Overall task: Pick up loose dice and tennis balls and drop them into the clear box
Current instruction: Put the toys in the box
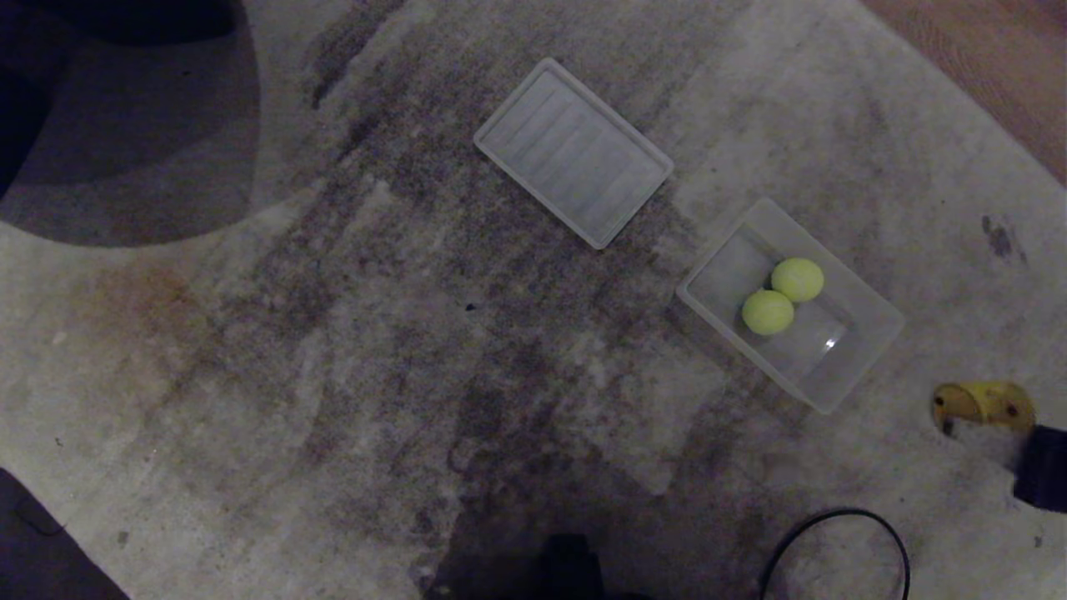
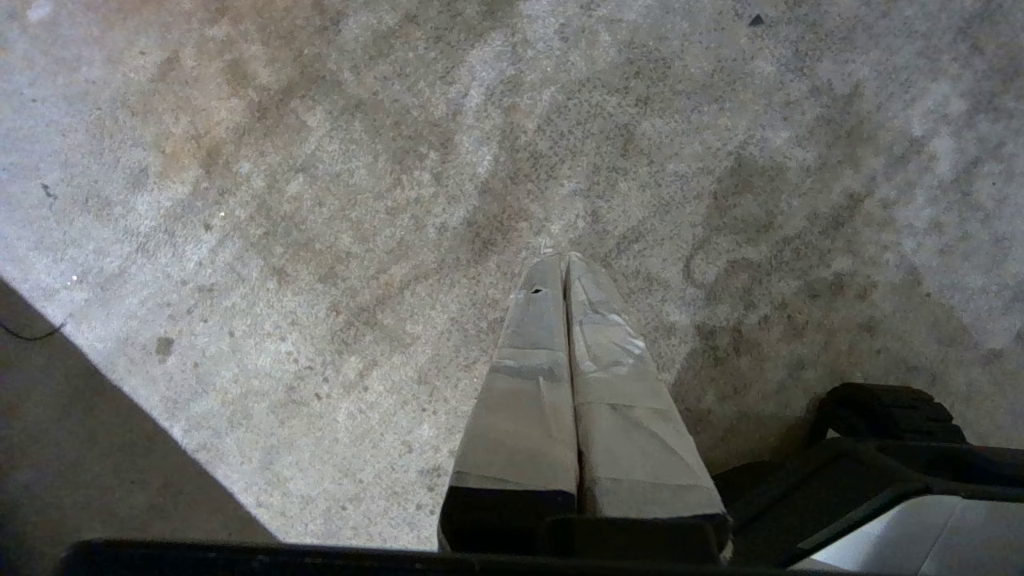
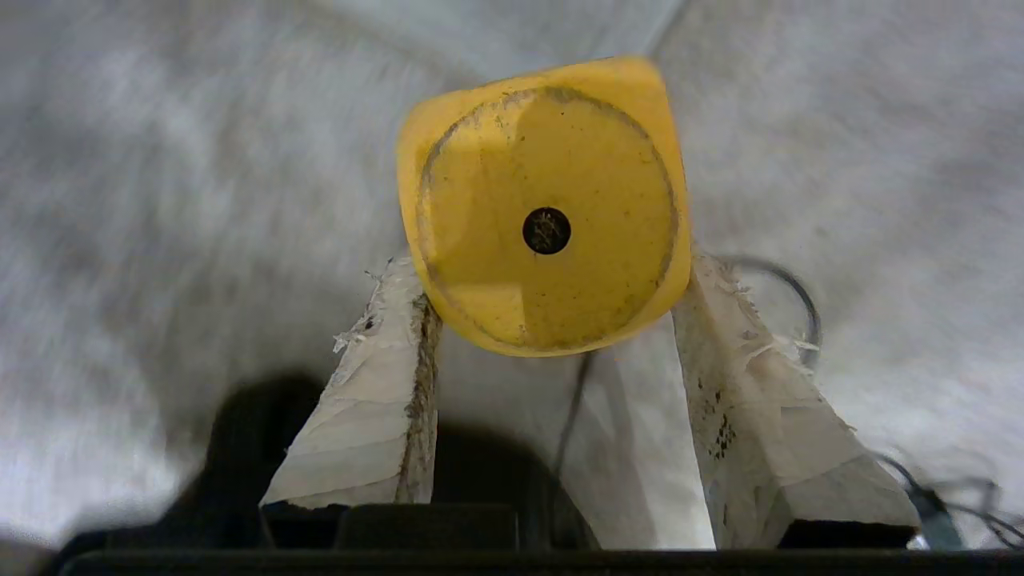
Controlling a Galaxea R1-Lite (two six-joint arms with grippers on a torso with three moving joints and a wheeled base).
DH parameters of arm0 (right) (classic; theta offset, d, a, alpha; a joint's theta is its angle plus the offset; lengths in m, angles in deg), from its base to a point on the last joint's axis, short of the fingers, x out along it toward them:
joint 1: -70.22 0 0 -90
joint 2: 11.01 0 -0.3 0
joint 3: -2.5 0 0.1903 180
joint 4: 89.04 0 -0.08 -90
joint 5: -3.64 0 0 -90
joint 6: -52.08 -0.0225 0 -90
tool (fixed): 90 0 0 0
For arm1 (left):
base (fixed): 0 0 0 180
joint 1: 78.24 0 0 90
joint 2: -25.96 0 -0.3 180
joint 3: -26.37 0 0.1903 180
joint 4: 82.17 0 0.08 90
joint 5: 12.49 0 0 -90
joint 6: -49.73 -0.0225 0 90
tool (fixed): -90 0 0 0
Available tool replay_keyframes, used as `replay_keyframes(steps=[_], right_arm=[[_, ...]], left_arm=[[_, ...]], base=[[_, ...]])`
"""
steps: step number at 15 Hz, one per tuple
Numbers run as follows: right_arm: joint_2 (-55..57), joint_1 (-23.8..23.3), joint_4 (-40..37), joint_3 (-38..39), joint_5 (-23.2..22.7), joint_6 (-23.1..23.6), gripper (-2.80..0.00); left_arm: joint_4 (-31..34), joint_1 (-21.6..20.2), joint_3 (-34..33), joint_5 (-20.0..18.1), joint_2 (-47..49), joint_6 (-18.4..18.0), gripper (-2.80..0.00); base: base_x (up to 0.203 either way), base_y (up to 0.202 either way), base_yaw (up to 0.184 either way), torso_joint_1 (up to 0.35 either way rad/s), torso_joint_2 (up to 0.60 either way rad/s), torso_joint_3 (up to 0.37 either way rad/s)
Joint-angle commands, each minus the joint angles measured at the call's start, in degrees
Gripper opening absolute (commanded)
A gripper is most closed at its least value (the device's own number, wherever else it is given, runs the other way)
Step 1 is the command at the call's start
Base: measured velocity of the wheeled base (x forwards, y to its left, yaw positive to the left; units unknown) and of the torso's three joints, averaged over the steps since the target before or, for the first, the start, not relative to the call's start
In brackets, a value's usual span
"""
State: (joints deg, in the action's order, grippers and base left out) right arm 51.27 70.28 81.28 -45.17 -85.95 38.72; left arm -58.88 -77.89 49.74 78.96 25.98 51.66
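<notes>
A yellow die (image 3: 546, 208) with a single black pip facing the camera sits clamped between the taped fingers of my right gripper (image 3: 552, 270), lifted off the carpet. In the head view the same yellow die (image 1: 984, 406) shows at the far right edge, beside the dark body of my right arm (image 1: 1044, 477). Left of it and further back, the clear box (image 1: 864, 367) lies on the carpet. It holds two tennis balls (image 1: 797, 279) (image 1: 768, 312) that touch each other. My left gripper (image 2: 564, 260) hangs shut and empty over bare carpet.
The flat ribbed lid (image 1: 573, 152) lies on the carpet behind and left of the box. A black cable (image 1: 842, 521) loops near the front edge. A dark patch (image 1: 125, 108) fills the far left corner, and brown floor (image 1: 1000, 67) shows at the far right.
</notes>
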Motion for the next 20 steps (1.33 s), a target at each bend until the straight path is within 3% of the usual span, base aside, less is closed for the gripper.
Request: replay_keyframes(steps=[1,3,5,9,10,17,20], right_arm=[[24.0,-0.8,14.2,-2.4,0.6,-1.1,-2.80],[34.3,-2.2,24.7,-5.5,1.1,-2.3,-2.80],[40.0,-4.0,30.3,-10.4,1.3,-3.4,-2.80],[42.9,-4.5,31.7,-13.8,0.1,-6.1,-2.80],[43.1,-4.5,31.7,-13.8,0.0,-6.2,0.00],[38.4,-4.4,31.0,-13.2,-0.1,-5.9,0.00],[28.9,-4.3,23.7,-12.7,-0.3,-5.8,0.00]], left_arm=[[0.0,0.0,-0.1,0.0,0.1,0.0,-2.80],[0.0,0.0,-0.1,0.1,0.1,0.1,-2.80],[0.0,0.0,-0.1,0.1,0.1,0.1,-2.80],[0.0,0.0,-0.1,0.0,0.1,-0.1,-2.80],[0.0,0.0,-0.1,0.0,0.1,-0.1,-2.80],[0.0,0.0,-0.1,0.1,0.1,0.1,-2.80],[0.1,0.0,-0.1,0.2,0.1,0.2,-2.80]], base=[[0.000,0.000,0.000,0.000,0.00,0.000],[0.000,0.000,0.000,0.000,0.00,0.000],[0.000,0.000,0.000,0.000,0.00,0.000],[0.000,0.000,0.000,0.000,0.00,0.000],[0.000,0.000,0.000,0.000,0.00,0.000],[0.000,0.000,0.000,0.000,0.00,0.000],[0.000,0.000,0.000,0.000,0.00,0.000]])
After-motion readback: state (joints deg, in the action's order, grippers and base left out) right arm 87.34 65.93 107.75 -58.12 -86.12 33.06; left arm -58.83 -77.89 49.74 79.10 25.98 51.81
